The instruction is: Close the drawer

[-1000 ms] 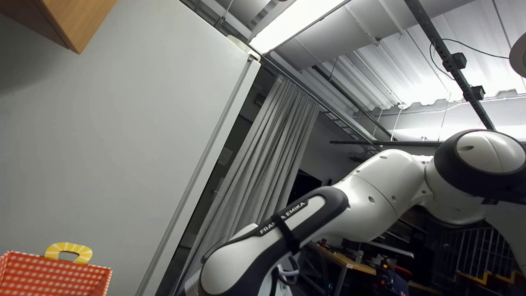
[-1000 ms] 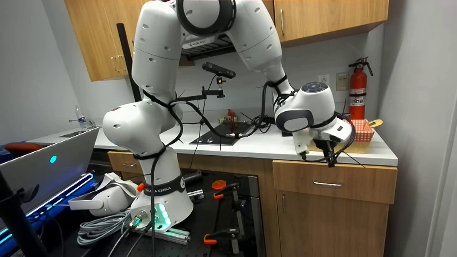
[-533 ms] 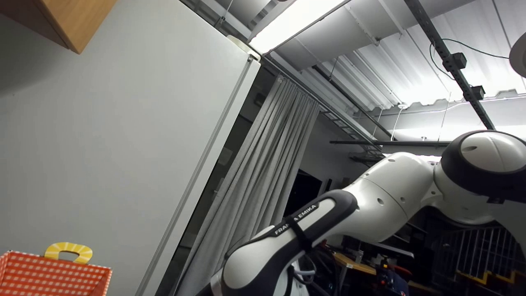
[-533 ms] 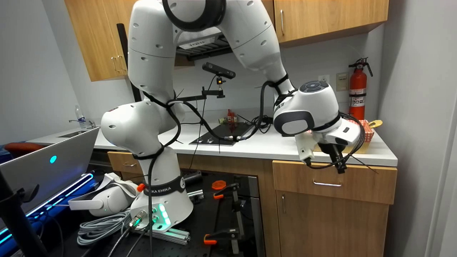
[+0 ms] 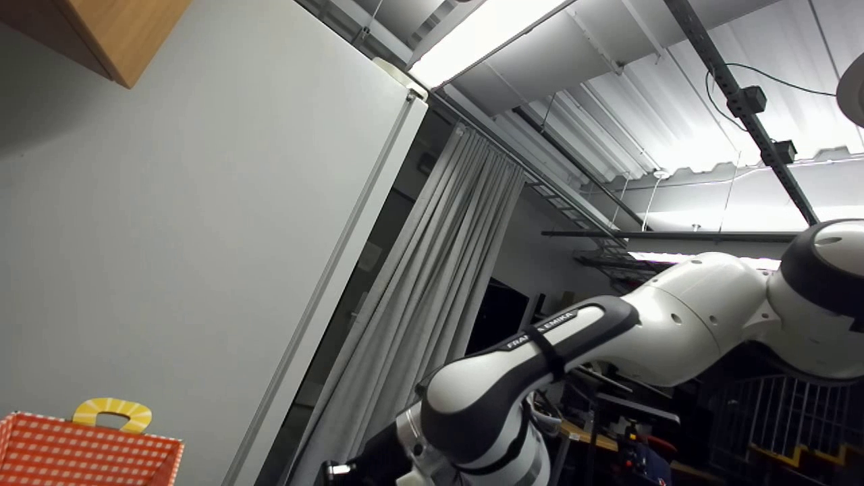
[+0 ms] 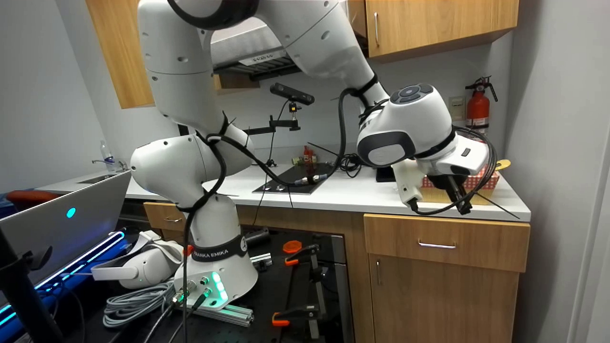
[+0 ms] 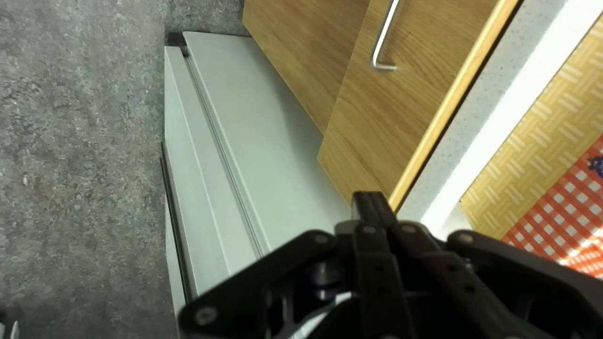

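Observation:
The wooden drawer [image 6: 481, 247] is under the right end of the counter, with a metal handle [image 6: 437, 245]. In the wrist view the drawer front [image 7: 400, 108] stands slightly proud of the cabinet door [image 7: 306, 56] below it. A narrow dark gap separates its top edge from the counter; I cannot tell if it is fully in. My gripper [image 6: 463, 208] hangs in front of the counter edge, just above the drawer front in that exterior view. In the wrist view the gripper [image 7: 372, 202] is shut with nothing between its fingertips, and overlaps the drawer's near top corner.
A red checkered basket with a yellow base [image 7: 537, 150] stands on the counter [image 6: 333, 202] behind my hand. A red fire extinguisher [image 6: 478, 107] stands behind it. A pale wall [image 6: 562, 143] closes the right side. Orange-tipped clamps [image 6: 305, 312] are near the base.
In an exterior view my gripper dipped right and downward, then rose to the counter edge, drifting slightly further right. The upper arm links swung left there. The drawer looks unchanged.

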